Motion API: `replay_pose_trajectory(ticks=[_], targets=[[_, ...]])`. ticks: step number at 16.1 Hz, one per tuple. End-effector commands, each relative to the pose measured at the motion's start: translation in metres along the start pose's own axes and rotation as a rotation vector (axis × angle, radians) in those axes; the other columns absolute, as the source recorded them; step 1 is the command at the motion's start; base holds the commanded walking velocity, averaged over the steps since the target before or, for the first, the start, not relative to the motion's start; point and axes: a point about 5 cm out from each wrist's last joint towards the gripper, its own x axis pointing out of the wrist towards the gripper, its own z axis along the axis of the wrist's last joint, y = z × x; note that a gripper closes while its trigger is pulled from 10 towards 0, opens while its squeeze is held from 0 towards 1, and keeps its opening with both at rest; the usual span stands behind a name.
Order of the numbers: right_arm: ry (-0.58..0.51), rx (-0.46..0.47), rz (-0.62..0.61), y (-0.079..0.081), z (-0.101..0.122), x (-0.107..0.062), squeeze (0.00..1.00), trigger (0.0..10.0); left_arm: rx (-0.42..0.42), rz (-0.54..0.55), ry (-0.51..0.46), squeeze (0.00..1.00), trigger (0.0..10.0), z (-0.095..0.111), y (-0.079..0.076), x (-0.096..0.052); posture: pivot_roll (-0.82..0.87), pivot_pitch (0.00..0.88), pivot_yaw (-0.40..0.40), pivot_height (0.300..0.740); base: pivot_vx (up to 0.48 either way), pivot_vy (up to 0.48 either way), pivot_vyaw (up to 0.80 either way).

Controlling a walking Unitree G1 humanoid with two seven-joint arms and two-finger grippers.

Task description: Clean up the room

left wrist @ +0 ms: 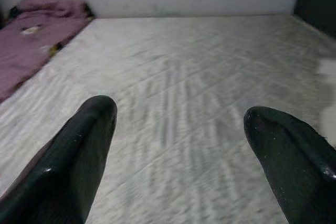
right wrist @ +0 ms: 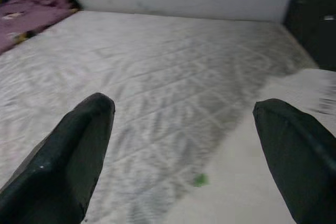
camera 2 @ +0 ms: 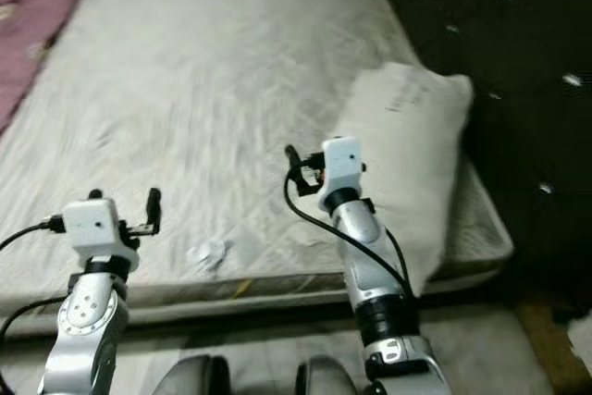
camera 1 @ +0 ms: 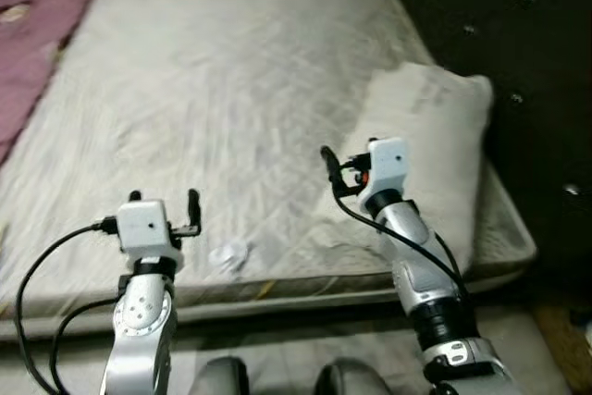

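Starting at the far left, we see a purple blanket (camera 1: 32, 34) bunched along the edge of the bare mattress (camera 1: 222, 90), well apart from both arms and out of easy reach for now. Nearer us, our left gripper (camera 1: 165, 203) hovers over the front edge of the mattress with its fingers (left wrist: 73, 150) spread wide and nothing between them. Just to its right, near the front edge, lies a small crumpled white scrap (camera 1: 229, 254), probably tissue or wrapper, and we judge this the likeliest thing to clear first. It sits beside and slightly below the left fingertips, not between them, so to do this well we should swing the left gripper a little rightward, drop it until the tips nearly brush the quilted cover, and close gently so the light scrap is pinched and not pushed away or snagged with the fabric. Further right, our right gripper (camera 1: 344, 171) hangs above the mattress by the near corner of the pillow (camera 1: 430, 154), its fingers (right wrist: 68, 156) also held wide and empty; a tiny green speck (right wrist: 199, 180) shows on the cover ahead of them. The pillow lies askew along the right side against the dark headboard (camera 1: 518, 62), and may want straightening afterwards.
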Motion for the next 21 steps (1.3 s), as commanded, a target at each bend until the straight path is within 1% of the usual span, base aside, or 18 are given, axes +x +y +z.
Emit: replay_pose_trajectory(ticks=[1, 2, 4, 6, 8, 17, 18, 19, 21], targets=[[0.018, 0.007, -0.014, -0.006, -0.005, -0.005, 0.00, 10.0, -0.010, -0.003, 0.021, 0.00, 10.0, -0.004, -0.001, -0.005, -0.05, 0.136, -0.046, 0.740, 0.000, 0.000, 0.00], [0.018, 0.008, -0.014, -0.006, -0.006, -0.005, 0.00, 10.0, -0.010, -0.009, 0.020, 0.00, 10.0, -0.003, -0.002, -0.005, -0.04, 0.135, -0.047, 0.740, 0.000, 0.000, 0.00], [0.018, 0.014, -0.015, -0.005, -0.005, -0.003, 0.00, 10.0, -0.065, -0.034, 0.026, 0.00, 10.0, -0.003, -0.004, -0.005, -0.04, 0.133, -0.045, 0.740, 0.000, 0.469, 0.00], [0.017, 0.019, -0.015, -0.005, -0.005, -0.003, 0.00, 10.0, -0.079, -0.035, 0.026, 0.00, 10.0, -0.003, -0.004, -0.004, -0.04, 0.133, -0.046, 0.740, 0.000, 0.480, 0.00], [0.020, 0.021, -0.012, -0.005, -0.006, -0.002, 0.00, 10.0, -0.066, -0.022, 0.028, 0.00, 10.0, -0.003, -0.003, -0.004, -0.04, 0.129, -0.049, 0.740, 0.000, 0.480, 0.00], [0.022, 0.016, 0.011, -0.002, -0.006, 0.000, 0.00, 10.0, -0.066, -0.012, 0.017, 0.00, 10.0, -0.002, -0.002, -0.005, -0.04, 0.119, -0.059, 0.740, 0.000, 0.479, 0.00], [0.021, 0.016, 0.013, -0.002, -0.006, 0.000, 0.00, 10.0, -0.008, 0.010, 0.028, 0.00, 10.0, -0.003, -0.001, -0.005, -0.03, 0.118, -0.059, 0.740, 0.000, 0.000, 0.00], [0.021, 0.017, 0.013, -0.002, -0.006, 0.001, 0.00, 10.0, 0.017, 0.030, 0.035, 0.00, 10.0, -0.004, 0.001, -0.005, -0.03, 0.122, -0.059, 0.740, 0.000, 0.000, 0.00], [0.019, 0.025, 0.013, -0.002, -0.005, 0.002, 0.00, 10.0, -0.019, 0.055, 0.076, 0.00, 10.0, -0.006, 0.007, -0.004, -0.04, 0.137, -0.058, 0.740, 0.000, 0.000, 0.00]])
